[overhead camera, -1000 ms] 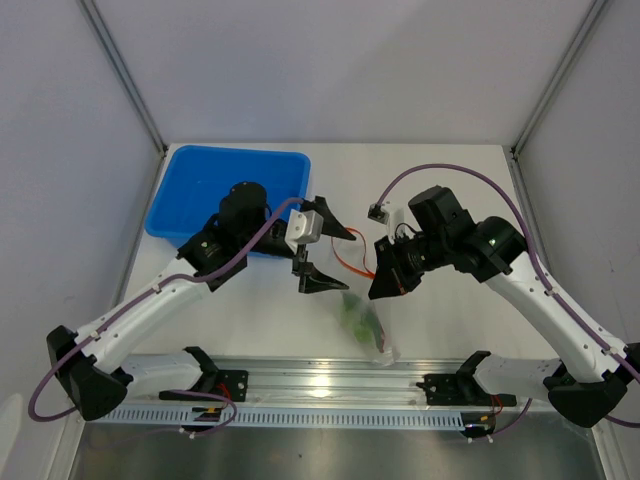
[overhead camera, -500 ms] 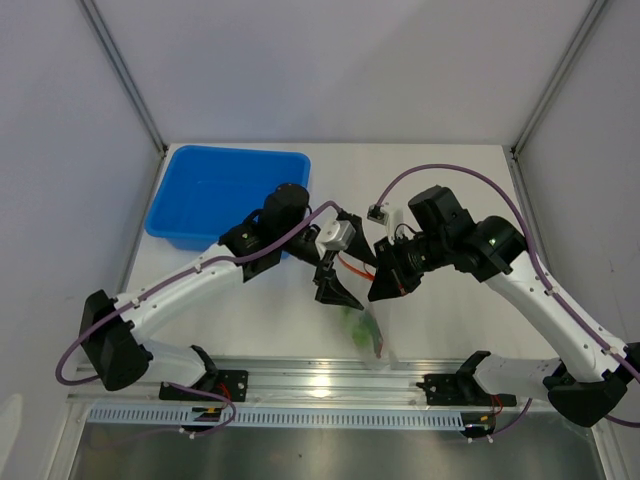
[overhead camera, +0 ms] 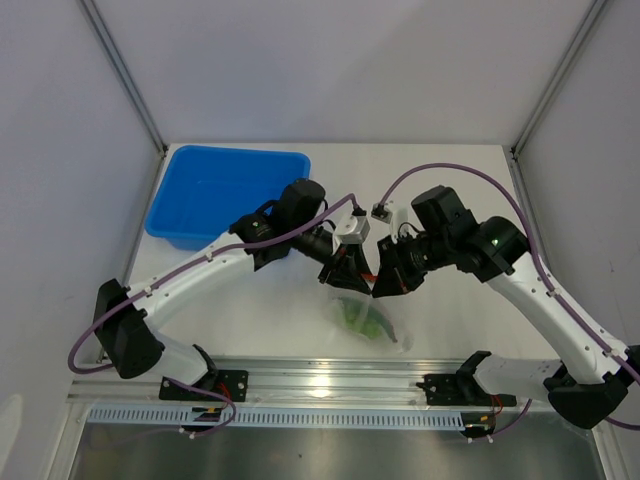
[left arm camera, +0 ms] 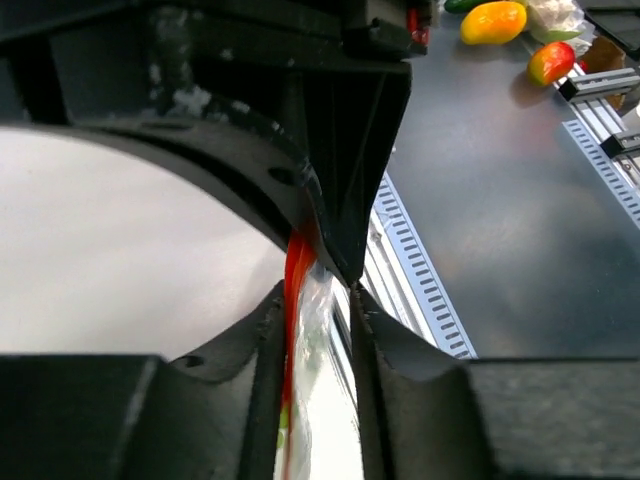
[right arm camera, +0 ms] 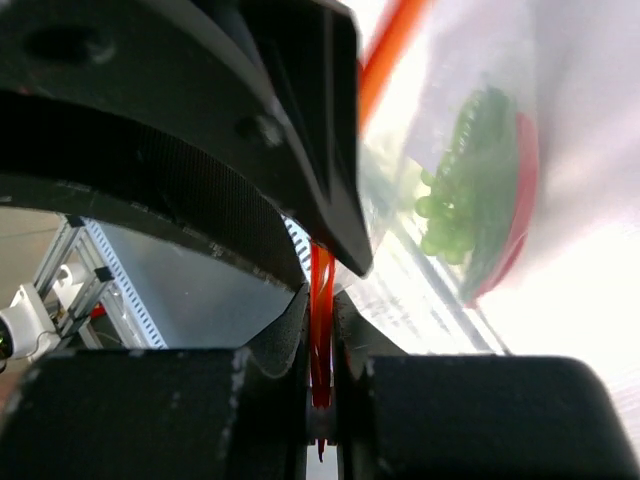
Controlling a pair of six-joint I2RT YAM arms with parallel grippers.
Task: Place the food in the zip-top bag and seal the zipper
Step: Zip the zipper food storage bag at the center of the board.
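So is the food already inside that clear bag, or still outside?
Inside. The green grapes and a red piece show through the clear bag. Whether all of it is in, I cannot tell.

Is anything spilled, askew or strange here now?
Nothing is spilled: the light-green grapes and slim red piece sit inside the clear plastic bag, its red-orange zipper strip pinched by the right gripper, the left gripper around it. One oddity: a yellow-orange toy fruit lies off the table, beyond the rail.
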